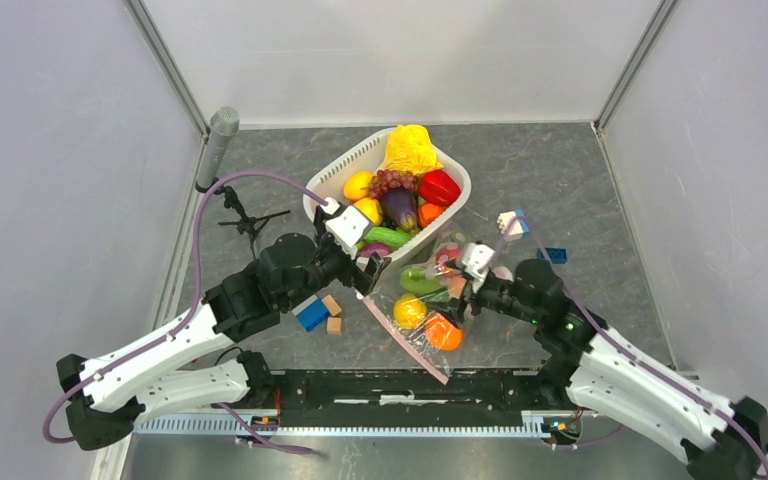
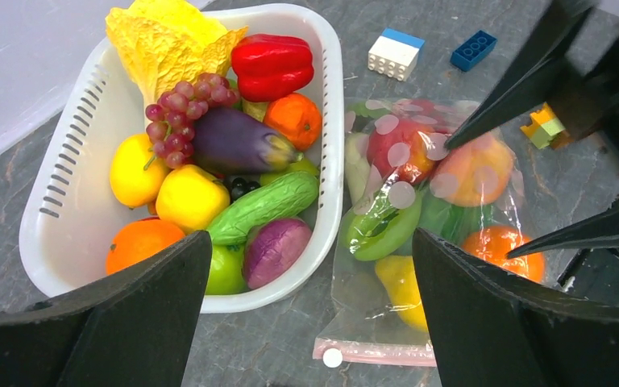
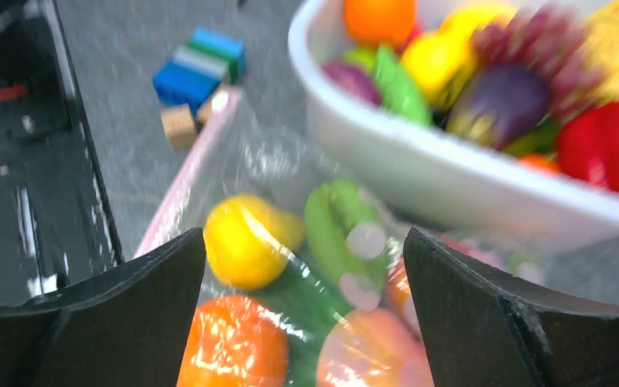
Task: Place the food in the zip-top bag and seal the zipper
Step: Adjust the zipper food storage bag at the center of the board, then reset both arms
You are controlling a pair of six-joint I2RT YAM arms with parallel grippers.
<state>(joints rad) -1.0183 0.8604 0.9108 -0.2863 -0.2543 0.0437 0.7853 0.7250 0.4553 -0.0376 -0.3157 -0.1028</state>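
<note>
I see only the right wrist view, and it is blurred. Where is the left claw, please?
Observer: The left claw is open, above the place where basket and bag lie side by side.
Operator: Does anything loose lie beyond the bag?
Observer: Yes: a white and blue block and a blue block, both on the table.
Operator: And far on the left?
Observer: A grey cylinder is at the table's rear left corner.
</note>
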